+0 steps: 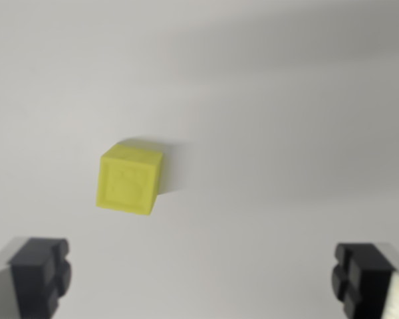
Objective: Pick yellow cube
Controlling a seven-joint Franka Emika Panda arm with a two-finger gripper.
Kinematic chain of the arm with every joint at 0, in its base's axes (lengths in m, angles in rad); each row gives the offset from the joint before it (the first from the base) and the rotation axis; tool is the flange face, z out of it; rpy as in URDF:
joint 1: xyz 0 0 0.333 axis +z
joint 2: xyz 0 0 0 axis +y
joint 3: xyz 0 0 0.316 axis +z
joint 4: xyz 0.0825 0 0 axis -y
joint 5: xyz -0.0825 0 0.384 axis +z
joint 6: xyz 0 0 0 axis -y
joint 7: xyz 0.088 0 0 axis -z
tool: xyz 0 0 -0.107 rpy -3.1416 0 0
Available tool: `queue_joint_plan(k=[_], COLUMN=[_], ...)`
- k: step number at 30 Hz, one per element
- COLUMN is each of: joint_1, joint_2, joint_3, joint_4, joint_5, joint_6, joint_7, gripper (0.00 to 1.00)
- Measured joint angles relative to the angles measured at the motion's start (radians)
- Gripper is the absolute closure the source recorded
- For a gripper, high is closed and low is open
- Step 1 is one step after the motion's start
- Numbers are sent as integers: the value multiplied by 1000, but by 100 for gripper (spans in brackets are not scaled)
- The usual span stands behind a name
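We see our claw (203, 276) spread wide, its two black fingertips (41, 272) empty at the bottom corners. The yellow cube (129, 178) sits on the white surface (286, 133) ahead of the claw, nearer its left-hand fingertip in the wrist view and touching neither.

The pale grey, matte desk (286, 100) lies bare on every side of the small yellow plastic cube (129, 179), the only thing standing on it. Open surface runs above it, to the wrist view's right, and to the left edge. The claw (203, 279) is spread wide, its black padded fingers (41, 274) at the lower corners, with an unobstructed gap between them and clear desk up to the cube.
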Motion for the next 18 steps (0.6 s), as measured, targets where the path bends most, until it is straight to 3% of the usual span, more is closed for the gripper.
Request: queue_joint_plan(k=[18], joint_1=[35], joint_2=[35], joint_3=[0], joint_4=[-76], joint_5=[0], joint_6=[110], joint_7=[77], gripper=[0])
